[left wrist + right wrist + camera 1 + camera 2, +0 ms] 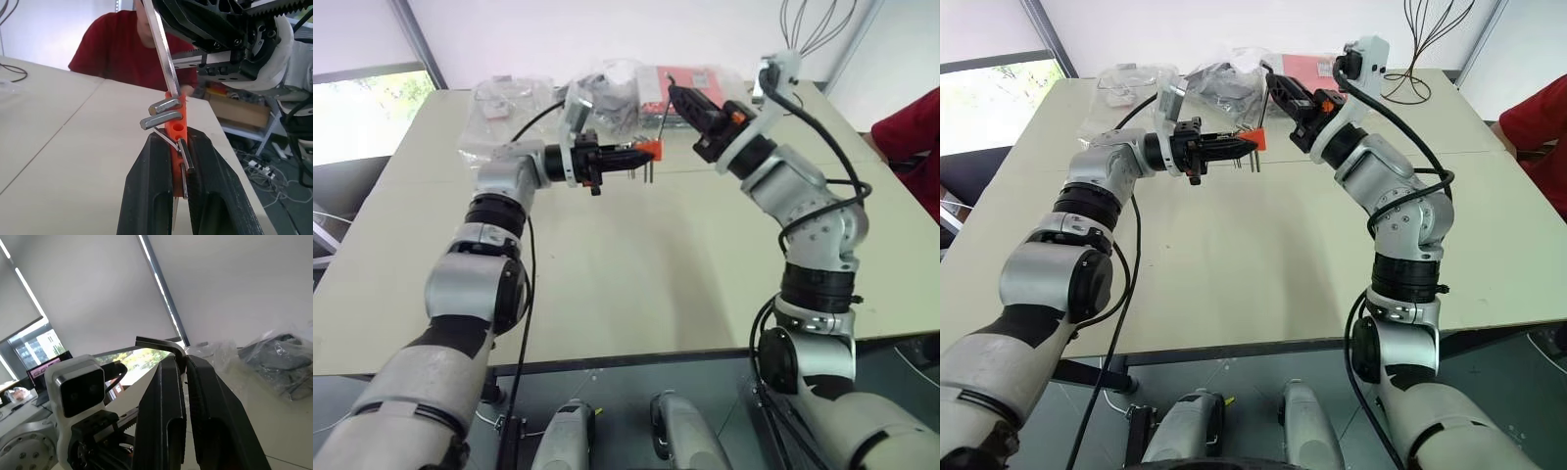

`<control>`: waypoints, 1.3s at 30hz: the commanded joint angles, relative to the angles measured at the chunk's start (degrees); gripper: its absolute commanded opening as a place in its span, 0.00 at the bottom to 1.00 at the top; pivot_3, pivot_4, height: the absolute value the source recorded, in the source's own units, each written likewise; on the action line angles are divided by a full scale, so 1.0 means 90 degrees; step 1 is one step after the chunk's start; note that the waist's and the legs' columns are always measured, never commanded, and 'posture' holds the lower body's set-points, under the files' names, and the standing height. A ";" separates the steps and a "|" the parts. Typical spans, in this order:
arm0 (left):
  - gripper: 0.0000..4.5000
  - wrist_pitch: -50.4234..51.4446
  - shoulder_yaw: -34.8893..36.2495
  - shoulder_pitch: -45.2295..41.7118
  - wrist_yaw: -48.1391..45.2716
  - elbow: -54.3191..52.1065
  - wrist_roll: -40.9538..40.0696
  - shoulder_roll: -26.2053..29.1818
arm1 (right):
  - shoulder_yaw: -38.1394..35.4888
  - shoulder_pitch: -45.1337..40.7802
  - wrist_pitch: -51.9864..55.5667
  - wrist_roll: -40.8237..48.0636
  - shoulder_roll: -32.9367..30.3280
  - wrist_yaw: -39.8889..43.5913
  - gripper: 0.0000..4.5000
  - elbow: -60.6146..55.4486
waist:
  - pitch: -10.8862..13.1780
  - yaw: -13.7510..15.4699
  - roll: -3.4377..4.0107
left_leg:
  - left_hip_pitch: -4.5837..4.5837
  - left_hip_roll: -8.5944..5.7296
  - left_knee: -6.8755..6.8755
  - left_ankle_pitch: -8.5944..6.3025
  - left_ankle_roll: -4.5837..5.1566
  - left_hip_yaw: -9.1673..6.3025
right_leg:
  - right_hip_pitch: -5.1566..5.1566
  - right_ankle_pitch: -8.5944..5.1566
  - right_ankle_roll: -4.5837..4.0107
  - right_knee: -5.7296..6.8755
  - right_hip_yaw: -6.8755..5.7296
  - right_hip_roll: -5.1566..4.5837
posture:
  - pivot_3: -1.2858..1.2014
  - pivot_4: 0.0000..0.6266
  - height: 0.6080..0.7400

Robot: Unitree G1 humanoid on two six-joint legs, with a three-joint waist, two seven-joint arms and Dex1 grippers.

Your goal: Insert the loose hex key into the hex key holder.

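The loose hex key (160,49), a thin grey L-shaped rod, is held in mid-air above the worktop (636,274), pinched by your right claw (185,363). Its short bent end pokes out past the fingertips in the right wrist view, & its long shank slants down to the top of the hex key holder (176,129); whether the tip has entered a hole can't be told.

The holder, a small orange block w/ several grey keys sticking out, is clamped between the pressed-together fingers of your left claw (628,155), which points sideways toward the right arm. Both claws meet over the far centre of the worktop, well above its surface.

Behind them, at the far edge, lie crumpled clear plastic bags (509,103) & a red packet (690,80) in clear wrap. A wire stand (1425,39) sits at the far right corner. A person in a red top (127,54) is beside the worktop on the robot's right.
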 commanded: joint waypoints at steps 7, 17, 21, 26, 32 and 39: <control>0.00 -0.0407 -0.0079 -0.0121 -0.0183 -0.0340 0.0150 0.0027 | 0.0577 0.0023 -0.0091 -0.0069 -0.0318 0.0798 0.01 -0.0322 | 0.0000 -0.0001 0.0000 | 0.0000 -0.0001 0.0000 0.0000 0.0000 0.0000 | 0.0000 0.0000 0.0000 0.0000 0.0000 0.0000 | 0.52 0.24 1.00; 0.00 -0.0402 0.0001 -0.0105 -0.0143 -0.0383 0.0132 0.0041 | 0.0464 0.0061 -0.0033 0.0007 -0.0278 0.0748 0.01 -0.0263 | 0.0000 0.0013 0.0000 | 0.0000 -0.0001 0.0004 0.0000 0.0000 0.0000 | 0.0002 0.0000 0.0000 0.0000 0.0000 -0.0003 | 0.52 0.24 1.00; 0.00 -0.0446 -0.0145 0.0019 -0.0285 -0.0430 0.0247 0.0079 | 0.0244 -0.0079 -0.0167 -0.0014 -0.0263 0.0550 0.01 -0.0105 | 0.0000 0.0010 0.0000 | 0.0000 -0.0001 0.0003 0.0000 0.0000 -0.0001 | 0.0002 0.0000 0.0000 0.0001 0.0000 -0.0002 | 0.52 0.24 1.00; 0.00 -0.0326 -0.0269 0.0221 -0.0504 -0.0571 0.0300 0.0137 | 0.0166 -0.0182 -0.0221 -0.0030 -0.0318 0.0515 0.01 -0.0031 | 0.0000 0.0003 0.0000 | 0.0002 0.0000 0.0003 0.0000 0.0000 0.0000 | 0.0001 0.0000 0.0000 0.0003 0.0000 0.0000 | 0.52 0.24 1.00; 0.00 -0.0134 -0.0149 0.0229 -0.0367 -0.0692 0.0135 0.0119 | 0.0167 -0.0192 -0.0250 -0.0042 -0.0310 0.0524 0.01 -0.0007 | 0.0000 0.0012 0.0000 | 0.0001 0.0000 0.0004 0.0000 0.0000 0.0000 | 0.0002 0.0000 0.0000 0.0002 0.0000 -0.0002 | 0.52 0.24 1.00; 0.00 -0.0029 -0.0071 0.0152 -0.0258 -0.0762 0.0020 0.0067 | 0.0208 -0.0148 -0.0254 -0.0042 -0.0265 0.0532 0.01 -0.0014 | 0.0000 0.0007 0.0000 | 0.0001 0.0000 0.0004 0.0000 0.0000 -0.0001 | 0.0002 0.0000 0.0000 0.0003 0.0000 -0.0001 | 0.52 0.24 1.00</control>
